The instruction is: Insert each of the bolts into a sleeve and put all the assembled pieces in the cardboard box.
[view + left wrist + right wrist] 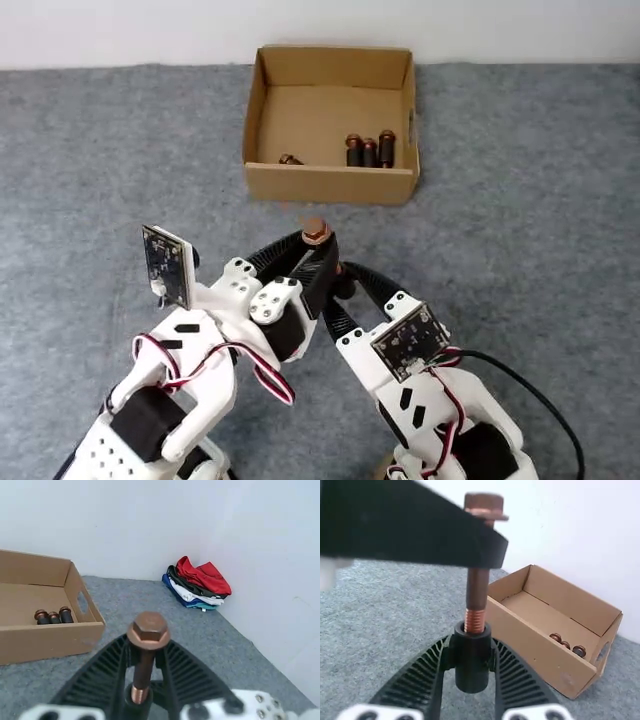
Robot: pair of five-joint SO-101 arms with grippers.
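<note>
- Closest to us, low in the right wrist view, our right gripper (471, 652) was clamped on a black sleeve (470, 672).
- Our left gripper (145, 652) pinched 1 bolt (148, 630) under its head, with the threaded tip just entering the sleeve.
- We judged that any tilt could jam the threads or push the sleeve loose.
- Upper centre of the high view, the cardboard box (330, 185) held 3 upright pieces (368, 150).

grey carpet (540, 200), folded clothes (197, 584), white wall (125, 525)

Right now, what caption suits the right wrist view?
Left pincer's bolt, tip in the black sleeve held by the right pincer; cardboard box behind.
</note>
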